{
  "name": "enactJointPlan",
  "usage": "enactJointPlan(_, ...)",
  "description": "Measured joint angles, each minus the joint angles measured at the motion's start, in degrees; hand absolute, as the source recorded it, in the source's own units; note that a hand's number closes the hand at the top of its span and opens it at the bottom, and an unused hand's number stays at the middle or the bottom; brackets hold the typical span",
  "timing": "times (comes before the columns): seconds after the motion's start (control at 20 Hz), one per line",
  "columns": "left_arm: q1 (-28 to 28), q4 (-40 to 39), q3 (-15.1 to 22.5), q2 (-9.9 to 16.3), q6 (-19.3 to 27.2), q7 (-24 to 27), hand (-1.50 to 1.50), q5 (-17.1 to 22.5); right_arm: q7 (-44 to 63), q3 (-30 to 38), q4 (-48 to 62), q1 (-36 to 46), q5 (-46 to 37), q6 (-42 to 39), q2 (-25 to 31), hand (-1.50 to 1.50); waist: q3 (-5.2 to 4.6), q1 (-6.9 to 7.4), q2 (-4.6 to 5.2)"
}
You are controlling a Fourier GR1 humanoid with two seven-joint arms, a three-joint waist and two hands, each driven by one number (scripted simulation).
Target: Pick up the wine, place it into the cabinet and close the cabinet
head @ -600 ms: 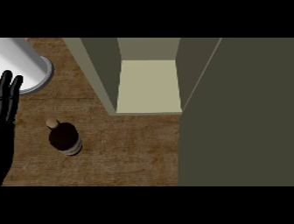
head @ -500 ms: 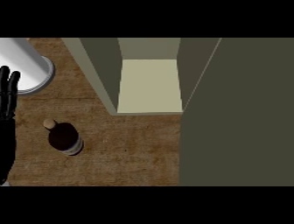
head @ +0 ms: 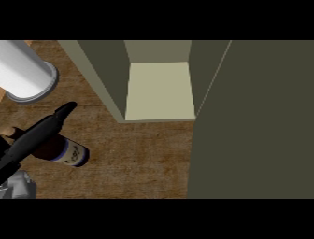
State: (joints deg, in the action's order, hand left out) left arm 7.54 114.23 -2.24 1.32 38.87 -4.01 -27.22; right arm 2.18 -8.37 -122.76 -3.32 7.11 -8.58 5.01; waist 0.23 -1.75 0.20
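The wine bottle (head: 67,150) lies tilted on the brown counter (head: 139,158) at about eight o'clock in the head view, its white-and-blue label toward the lower right. The left hand (head: 32,137) comes in from the lower left edge, a straight finger stretched across the bottle toward one o'clock; whether it grips the bottle cannot be told. The open cabinet (head: 160,88), with its pale shelf, sits at twelve o'clock. A white cylinder (head: 15,70) stands at ten o'clock.
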Motion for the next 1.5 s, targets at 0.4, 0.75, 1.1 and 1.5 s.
enactJointPlan(0.4,8.91,-10.41,10.59,-1.10,20.69,-11.36,-1.50,-16.07,5.30,-3.63,-4.58,-1.15,5.61,-3.03,0.82,-1.50,0.14,-2.00,-0.11)
enactJointPlan(0.75,19.00,-20.11,14.75,-1.22,26.31,-23.45,-1.50,-27.48,9.50,-4.54,-8.39,-1.09,7.83,-2.40,1.08,-1.50,0.14,-2.00,-0.44)
enactJointPlan(1.1,28.72,-27.92,15.83,-1.24,26.97,-36.54,-1.50,-37.86,12.66,-4.94,-11.71,-1.70,8.84,-1.71,1.63,-1.50,0.12,-2.00,-0.81)
enactJointPlan(1.5,36.33,-31.69,15.88,-1.33,23.05,-53.26,-1.50,-51.97,15.54,-4.62,-13.25,-0.26,9.07,-0.21,1.73,-1.50,-0.18,-1.13,-1.07)
